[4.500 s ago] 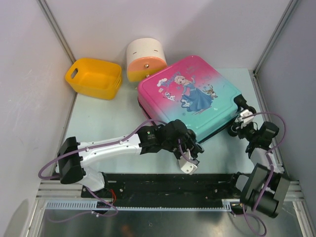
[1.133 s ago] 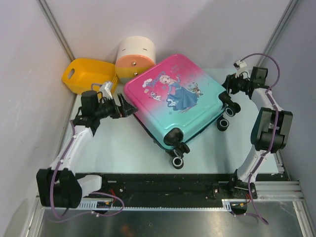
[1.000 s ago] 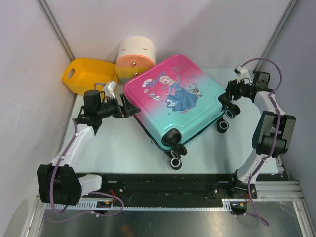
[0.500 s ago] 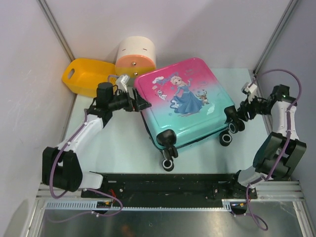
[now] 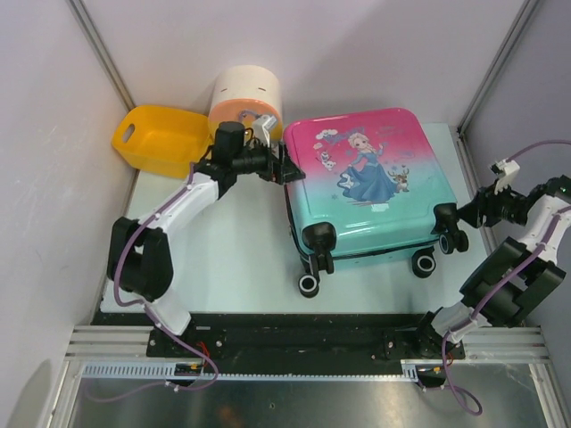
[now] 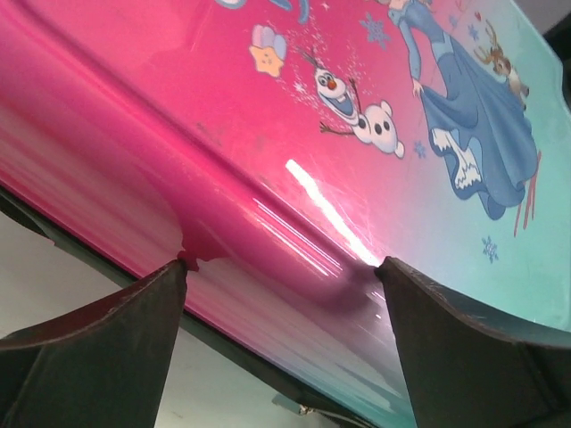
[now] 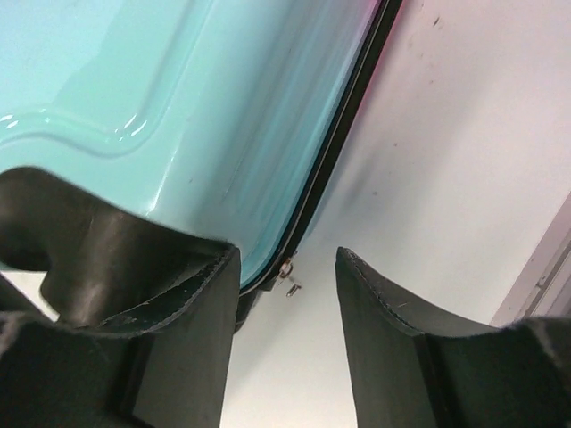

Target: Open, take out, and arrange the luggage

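Observation:
The luggage (image 5: 366, 178) lies flat on the table, pink end far, teal end and black wheels (image 5: 310, 285) toward the near edge. My left gripper (image 5: 287, 169) is open at its far-left pink corner. In the left wrist view, the gripper (image 6: 281, 267) spreads wide with both fingertips (image 6: 169, 276) against the pink shell (image 6: 357, 134). My right gripper (image 5: 471, 214) is beside the right rear wheel (image 5: 451, 239). In the right wrist view, the gripper (image 7: 285, 259) stands open with bare table between the fingers, close under the teal shell (image 7: 178, 80), its black zip edge and a small metal zip pull (image 7: 287, 267).
A yellow plastic basket (image 5: 161, 141) sits at the far left, and a cream-and-orange round drawer box (image 5: 245, 94) is behind the left gripper. White walls and a metal post (image 5: 495, 71) close in the table (image 5: 223, 250). The right arm's cable loops by the right wall.
The luggage has swung round and slid right, so its wheels now face the near edge. My left gripper followed its pink corner rightward and farther back. My right gripper drew back toward the right wall.

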`<state>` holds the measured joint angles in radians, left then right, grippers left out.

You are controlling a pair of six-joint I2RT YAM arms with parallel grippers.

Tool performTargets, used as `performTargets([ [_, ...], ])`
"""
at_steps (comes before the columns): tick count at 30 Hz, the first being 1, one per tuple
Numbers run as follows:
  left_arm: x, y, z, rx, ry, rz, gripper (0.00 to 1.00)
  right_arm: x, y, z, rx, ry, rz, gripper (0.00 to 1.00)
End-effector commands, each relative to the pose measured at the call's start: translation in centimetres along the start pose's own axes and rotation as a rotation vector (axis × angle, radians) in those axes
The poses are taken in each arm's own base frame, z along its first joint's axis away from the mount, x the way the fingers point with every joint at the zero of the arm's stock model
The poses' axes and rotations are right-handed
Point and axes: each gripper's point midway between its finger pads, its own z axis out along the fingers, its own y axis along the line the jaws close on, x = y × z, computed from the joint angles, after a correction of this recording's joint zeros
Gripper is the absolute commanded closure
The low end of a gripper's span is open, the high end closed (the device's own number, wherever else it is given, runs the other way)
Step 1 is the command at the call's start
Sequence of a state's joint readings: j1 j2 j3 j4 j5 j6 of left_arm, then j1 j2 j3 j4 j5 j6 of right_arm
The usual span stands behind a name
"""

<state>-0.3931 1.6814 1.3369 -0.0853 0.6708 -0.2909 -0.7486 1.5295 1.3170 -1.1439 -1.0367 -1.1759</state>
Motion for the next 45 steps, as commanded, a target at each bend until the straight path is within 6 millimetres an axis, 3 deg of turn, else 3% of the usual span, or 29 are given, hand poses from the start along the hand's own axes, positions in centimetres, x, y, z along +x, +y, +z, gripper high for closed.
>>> performTargets([
  [1, 2.5, -4.6, -0.2, 0.130, 0.117, 0.158, 0.05, -1.8, -0.5, 1.8, -0.026, -0.018, -0.060, 0.48],
  [3, 1.5, -5.1, -2.2, 0.089, 0.097, 0.211, 0.00, -1.0, -0.3, 2.7, -0.057, 0.009, -0.062, 0.48],
  [4, 0.9, -4.3, -3.1, 0.036, 0.080, 0.218, 0.00, -0.8, 0.2, 3.3, -0.087, 0.018, -0.094, 0.48],
  [5, 0.1, -4.8, -4.4, 0.022, 0.052, 0.227, 0.00, -0.1, 1.2, 3.5, -0.126, 0.035, -0.076, 0.48],
  [6, 0.4, -4.4, -5.3, 0.003, 0.053, 0.202, 0.00, 0.2, 1.8, 3.8, -0.153, 0.047, -0.078, 0.48],
  [10, -0.5, -1.8, -10.0, -0.110, -0.031, 0.105, 0.00, 2.2, 6.1, 4.5, -0.291, 0.082, -0.105, 0.49],
  [13, -0.6, -0.3, -12.6, -0.188, -0.075, 0.069, 0.00, 2.4, 9.4, 4.6, -0.369, 0.089, -0.152, 0.49],
  [16, -0.2, 1.3, -13.4, -0.265, -0.072, 0.046, 0.00, 2.3, 12.7, 4.5, -0.440, 0.087, -0.190, 0.49],
  [21, -0.4, 2.1, -11.4, -0.204, -0.025, 0.000, 0.00, 2.3, 18.0, 4.4, -0.553, 0.075, -0.298, 0.49],
  [22, 0.3, 3.4, -10.1, -0.192, 0.013, -0.044, 0.00, 2.4, 19.2, 4.0, -0.582, 0.078, -0.317, 0.49],
  [23, -0.8, 2.8, -9.5, -0.144, 0.009, -0.037, 0.00, 2.3, 20.2, 3.5, -0.580, 0.071, -0.357, 0.48],
  [25, -0.4, 4.2, -7.6, -0.117, 0.049, -0.071, 0.00, 2.1, 21.5, 3.0, -0.584, 0.059, -0.399, 0.48],
  [26, -1.6, 3.6, -7.1, -0.068, 0.042, -0.054, 0.00, 1.7, 21.9, 2.4, -0.560, 0.039, -0.440, 0.49],
  [29, -2.0, 3.0, -4.9, 0.023, 0.073, -0.038, 0.00, 1.1, 20.6, 2.2, -0.458, 0.033, -0.426, 0.51],
  [31, -1.9, 1.2, -3.0, 0.095, 0.098, 0.020, 0.03, 0.9, 18.4, 1.9, -0.374, 0.019, -0.418, 0.52],
  [34, -0.4, -0.2, 0.5, 0.163, 0.157, 0.056, 0.14, 2.0, 16.1, 1.8, -0.335, 0.046, -0.393, 0.53],
  [36, 0.0, -0.6, 2.7, 0.208, 0.184, 0.059, 0.26, 2.9, 15.5, 1.9, -0.348, 0.069, -0.373, 0.54],
  [38, -1.1, -0.5, 3.7, 0.220, 0.169, 0.077, 0.34, 3.3, 15.1, 1.9, -0.353, 0.084, -0.374, 0.55],
  [39, -1.3, 0.3, 4.1, 0.203, 0.166, 0.073, 0.32, 3.4, 15.3, 2.0, -0.365, 0.082, -0.367, 0.55],
  [41, -3.4, 1.0, 3.7, 0.169, 0.122, 0.105, 0.18, 3.3, 16.0, 2.4, -0.396, 0.067, -0.364, 0.55],
  [45, -7.5, 1.8, 0.2, 0.086, 0.023, 0.174, 0.05, 2.4, 16.8, 4.2, -0.409, 0.038, -0.364, 0.53],
])
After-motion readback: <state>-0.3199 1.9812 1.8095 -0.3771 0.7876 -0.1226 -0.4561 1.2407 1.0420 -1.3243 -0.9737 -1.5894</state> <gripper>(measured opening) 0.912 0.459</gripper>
